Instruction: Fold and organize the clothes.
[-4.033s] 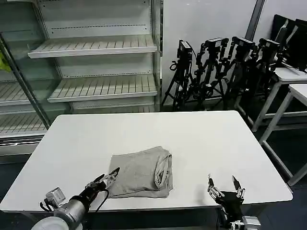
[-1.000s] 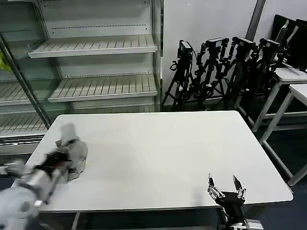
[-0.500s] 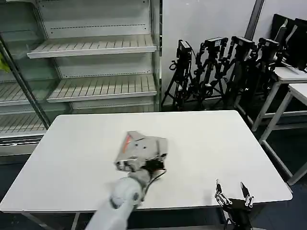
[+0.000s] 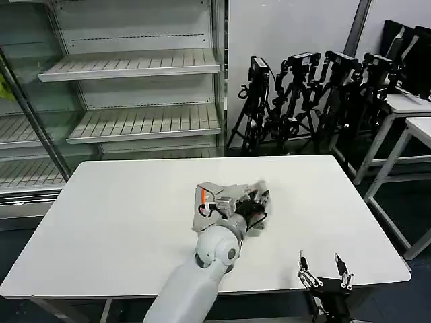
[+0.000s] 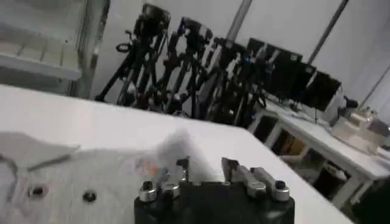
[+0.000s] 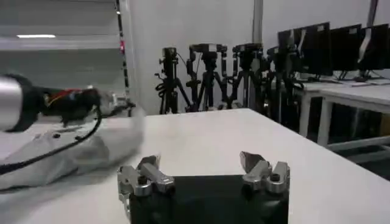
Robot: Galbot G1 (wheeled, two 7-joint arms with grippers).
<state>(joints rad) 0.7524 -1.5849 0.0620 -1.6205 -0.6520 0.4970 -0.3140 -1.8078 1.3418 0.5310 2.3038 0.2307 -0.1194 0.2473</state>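
The left gripper (image 4: 259, 204) holds a grey shirt (image 4: 219, 202) at mid-bench (image 4: 121, 215); its jaws seem shut on the cloth, motion-smeared. The right gripper (image 4: 325, 272) waits at five o'clock off the near edge, jaws open. The risk, I judge: the fast sweep could shake the folds loose.

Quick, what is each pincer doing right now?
Left pincer: closed on the grey shirt at mid-table.
Right pincer: open, holding nothing, at the table's near edge.
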